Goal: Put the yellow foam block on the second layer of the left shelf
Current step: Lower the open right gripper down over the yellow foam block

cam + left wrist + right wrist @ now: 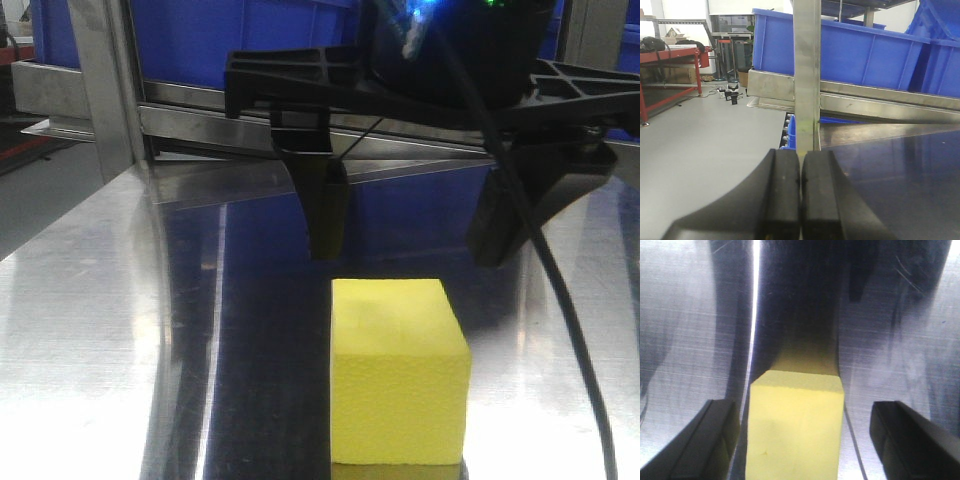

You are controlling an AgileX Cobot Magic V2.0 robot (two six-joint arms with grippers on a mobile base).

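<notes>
Yellow foam block [398, 370] nearest, sitting flat on surface [90, 330], slightly right of centre. Brushed-metal surface fills scene. Blue bins [865, 55] on shelf rail at far edge, upright metal post [806, 75] before them. Right end effector [408, 252] hangs just beyond block, jaws spread wide, no contact. Left end effector [800, 195] pressed closed, nothing held.

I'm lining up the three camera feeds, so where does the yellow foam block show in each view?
Exterior front: the yellow foam block is lower centre, below the open right gripper.
Left wrist: not in it.
Right wrist: bottom centre, between the fingers.
Shared landmark: the shiny metal surface.
</notes>
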